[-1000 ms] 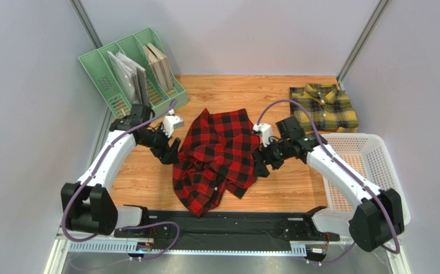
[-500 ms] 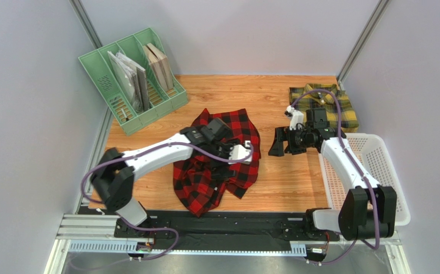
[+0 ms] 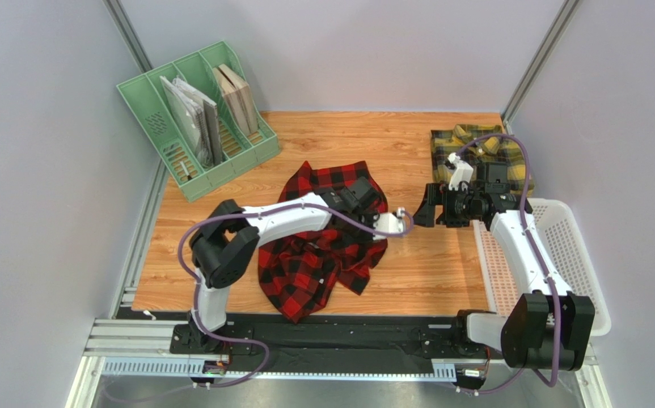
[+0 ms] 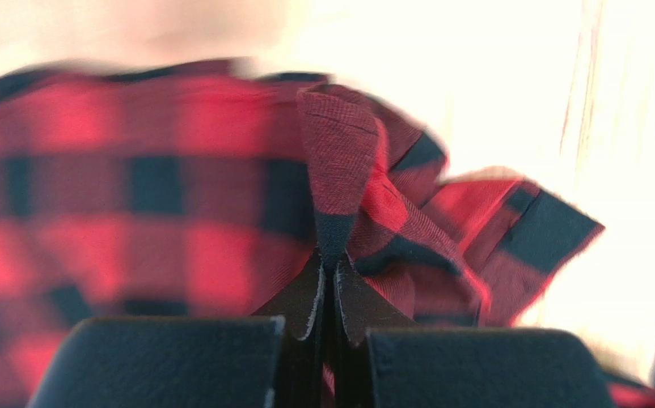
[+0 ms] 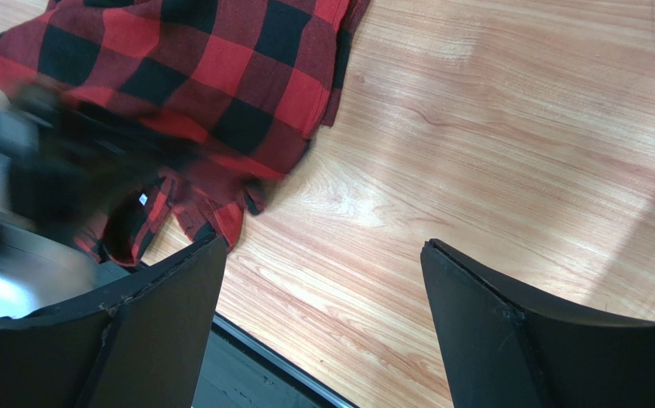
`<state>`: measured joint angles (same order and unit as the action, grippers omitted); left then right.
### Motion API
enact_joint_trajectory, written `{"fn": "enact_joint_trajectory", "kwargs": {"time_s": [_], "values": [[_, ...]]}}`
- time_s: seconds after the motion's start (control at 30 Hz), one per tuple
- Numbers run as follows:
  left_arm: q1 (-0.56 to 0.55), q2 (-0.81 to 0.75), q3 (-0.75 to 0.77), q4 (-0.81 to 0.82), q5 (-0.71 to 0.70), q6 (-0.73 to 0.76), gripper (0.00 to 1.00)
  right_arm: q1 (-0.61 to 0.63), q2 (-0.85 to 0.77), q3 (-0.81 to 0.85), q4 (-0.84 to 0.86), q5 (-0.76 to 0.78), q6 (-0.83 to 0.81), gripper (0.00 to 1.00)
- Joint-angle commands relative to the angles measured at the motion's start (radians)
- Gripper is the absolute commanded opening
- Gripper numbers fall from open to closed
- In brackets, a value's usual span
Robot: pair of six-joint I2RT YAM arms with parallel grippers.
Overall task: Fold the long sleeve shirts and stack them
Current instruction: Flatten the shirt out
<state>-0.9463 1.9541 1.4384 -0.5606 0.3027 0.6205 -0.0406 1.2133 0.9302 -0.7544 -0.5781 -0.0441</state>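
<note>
The red-and-black check shirt (image 3: pixel 318 251) lies crumpled in the middle of the wooden table (image 3: pixel 407 140). My left arm reaches across it from the left. The left gripper (image 3: pixel 356 204) is at the shirt's far right part, shut on a raised fold of the red cloth (image 4: pixel 339 161), which stands up between the pads (image 4: pixel 309 297). The yellow-and-green check shirt (image 3: pixel 486 151) lies folded at the back right, partly behind my right arm. My right gripper (image 3: pixel 429 206) hangs open over bare wood between the two shirts, with the red shirt's edge (image 5: pixel 220 68) to its left and nothing between its fingers (image 5: pixel 177 297).
A green file rack (image 3: pixel 198 110) with books stands at the back left. A white mesh basket (image 3: pixel 552 246) sits along the right edge, under my right arm. Grey walls close in the table on three sides, and a black rail (image 3: pixel 331 331) runs along the near edge.
My left arm swung right across the red shirt and its gripper went from open to shut on a fold. The right gripper drew back to the right, away from the shirt, still open.
</note>
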Motion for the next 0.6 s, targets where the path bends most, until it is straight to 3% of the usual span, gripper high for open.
{"fn": "enact_joint_trajectory", "kwargs": {"time_s": [0.0,0.13,0.27,0.4,0.57], "values": [[0.139,-0.269,0.065,0.019,0.078,-0.197,0.0,-0.001,-0.021,0.016,0.013,-0.038,0.01,0.9],[0.404,-0.578,-0.073,0.1,0.102,-0.425,0.0,0.002,-0.005,0.016,0.046,-0.072,0.018,0.89],[0.615,-0.782,-0.223,-0.045,0.028,-0.395,0.0,0.036,0.023,0.002,0.078,-0.1,0.009,0.89],[0.768,-0.917,-0.412,-0.241,-0.072,-0.233,0.0,0.252,0.09,-0.024,0.144,-0.046,-0.013,0.88],[0.876,-0.972,-0.55,-0.318,-0.164,-0.203,0.0,0.546,0.25,-0.002,0.217,0.15,-0.051,0.9]]}}
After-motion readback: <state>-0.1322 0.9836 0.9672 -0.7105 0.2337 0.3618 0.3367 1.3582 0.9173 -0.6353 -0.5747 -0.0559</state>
